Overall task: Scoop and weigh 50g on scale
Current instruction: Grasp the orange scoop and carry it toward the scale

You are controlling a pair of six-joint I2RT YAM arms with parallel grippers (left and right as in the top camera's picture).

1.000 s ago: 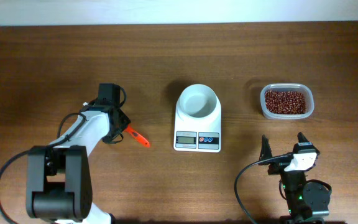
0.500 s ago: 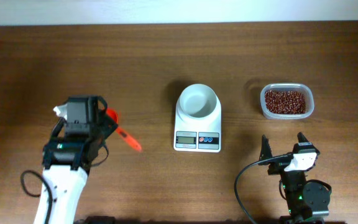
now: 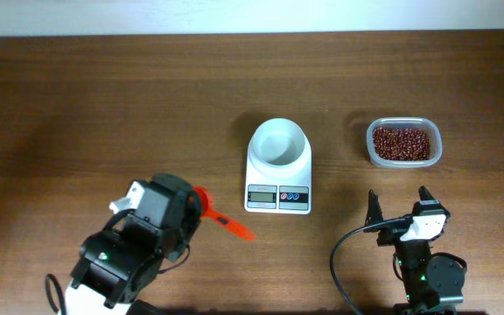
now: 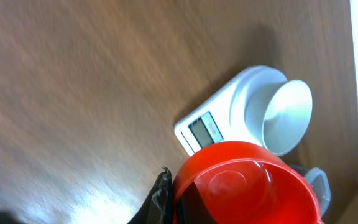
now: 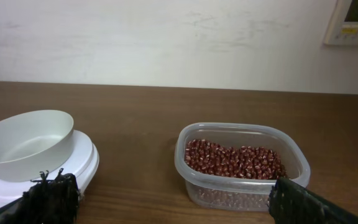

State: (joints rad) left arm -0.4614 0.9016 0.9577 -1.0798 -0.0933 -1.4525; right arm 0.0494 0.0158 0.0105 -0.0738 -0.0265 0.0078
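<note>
The scale is a small white unit with a round white bowl on top, standing at the table's middle. My left gripper is shut on a red scoop, held front-left of the scale with the handle pointing right and toward the front. In the left wrist view the empty red scoop fills the lower frame against one dark finger, with the scale beyond. My right gripper stands open near the front right, holding nothing; its view shows its fingers wide apart.
A clear plastic tub of red beans sits right of the scale, just beyond the right gripper; the tub and the scale's bowl both show in the right wrist view. A pale wall runs along the table's far edge.
The left arm has lifted the red scoop off the table and swung it from the left side toward the front, closer to the scale. The right arm has not moved.
</note>
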